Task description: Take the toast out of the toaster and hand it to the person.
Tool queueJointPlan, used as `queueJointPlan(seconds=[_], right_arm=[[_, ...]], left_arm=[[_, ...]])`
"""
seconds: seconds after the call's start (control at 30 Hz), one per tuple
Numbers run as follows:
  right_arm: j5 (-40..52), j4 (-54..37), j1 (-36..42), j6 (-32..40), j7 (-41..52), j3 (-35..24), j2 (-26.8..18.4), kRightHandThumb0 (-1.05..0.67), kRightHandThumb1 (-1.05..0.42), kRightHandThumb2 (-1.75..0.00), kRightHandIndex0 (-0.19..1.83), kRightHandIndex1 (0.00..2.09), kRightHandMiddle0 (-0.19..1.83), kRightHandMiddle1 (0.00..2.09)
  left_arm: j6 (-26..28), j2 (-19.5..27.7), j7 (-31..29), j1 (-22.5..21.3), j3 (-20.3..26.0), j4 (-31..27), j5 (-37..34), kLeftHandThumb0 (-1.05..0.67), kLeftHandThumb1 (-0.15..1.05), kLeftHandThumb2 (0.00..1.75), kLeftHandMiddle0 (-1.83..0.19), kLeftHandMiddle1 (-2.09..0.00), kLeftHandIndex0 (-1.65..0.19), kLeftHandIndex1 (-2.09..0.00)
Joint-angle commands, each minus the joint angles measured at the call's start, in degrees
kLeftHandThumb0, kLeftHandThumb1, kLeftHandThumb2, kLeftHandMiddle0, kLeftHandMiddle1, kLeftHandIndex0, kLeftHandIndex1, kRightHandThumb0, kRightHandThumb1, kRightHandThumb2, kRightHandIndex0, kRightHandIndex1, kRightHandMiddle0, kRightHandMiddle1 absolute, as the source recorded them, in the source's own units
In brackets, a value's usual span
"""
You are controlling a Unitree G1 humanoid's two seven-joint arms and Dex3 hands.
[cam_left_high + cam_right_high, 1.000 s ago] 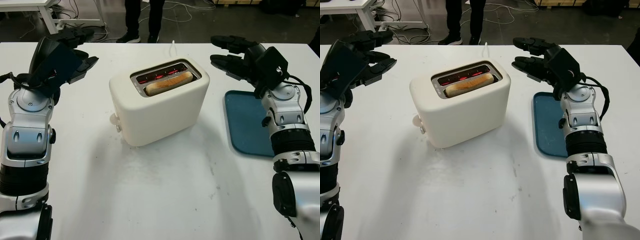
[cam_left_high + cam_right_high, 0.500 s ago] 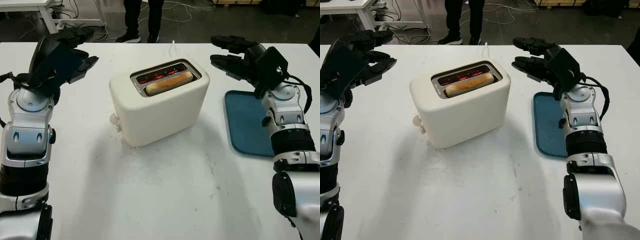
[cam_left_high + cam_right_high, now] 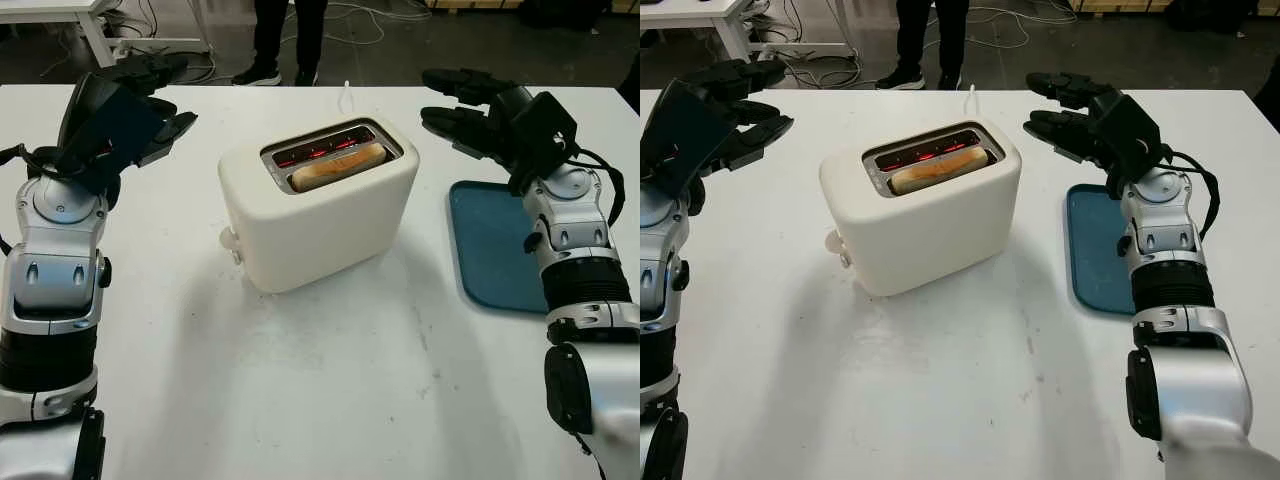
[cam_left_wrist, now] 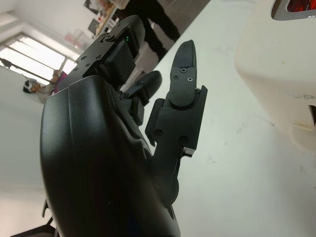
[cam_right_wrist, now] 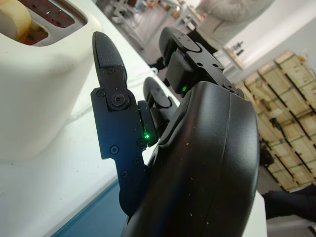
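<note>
A cream toaster [image 3: 318, 215] stands mid-table with its slots glowing red. A slice of toast [image 3: 337, 166] sits in the nearer slot, its golden top edge showing. My left hand [image 3: 150, 100] is raised left of the toaster, open and holding nothing. My right hand [image 3: 462, 108] hovers to the toaster's right, above the table's far side, open too. The right wrist view shows the toaster [image 5: 34, 84] just beyond the fingers [image 5: 116, 123]. A person [image 3: 285, 35] stands beyond the far table edge; just the legs are in view.
A blue tray [image 3: 495, 250] lies flat on the right, under my right forearm. The toaster's white cord [image 3: 346, 95] runs back toward the far edge. Cables lie on the floor behind the table.
</note>
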Motion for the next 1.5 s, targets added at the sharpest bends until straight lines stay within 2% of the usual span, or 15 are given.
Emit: queueJointPlan(seconds=[0.0,0.73,1.47], right_arm=[[-0.2,-0.9,-0.1,0.9,-0.6,0.3,0.2,-0.51,-0.89,0.00,0.62,0.00,0.58,0.00],[0.1,-2.1,0.4,2.1,-0.8,0.1,0.6,-0.42,-0.91,0.00,0.59,0.00,0.55,0.00],[0.2,-1.4,0.3,1.2,-0.7,0.0,0.7,-0.45,-0.90,0.00,0.62,0.02,0.59,0.02]], left_arm=[[0.6,0.1,0.2,0.2,0.3,-0.5,0.1,-0.27,0.92,0.17,-0.29,-0.81,-0.58,-0.02],[0.2,-0.6,0.2,0.3,1.0,0.0,-1.8,-0.28,0.92,0.17,-0.26,-0.78,-0.57,-0.01],[-0.5,-0.1,0.2,0.3,0.6,0.4,-1.4,-0.29,0.92,0.15,-0.27,-0.82,-0.58,-0.02]])
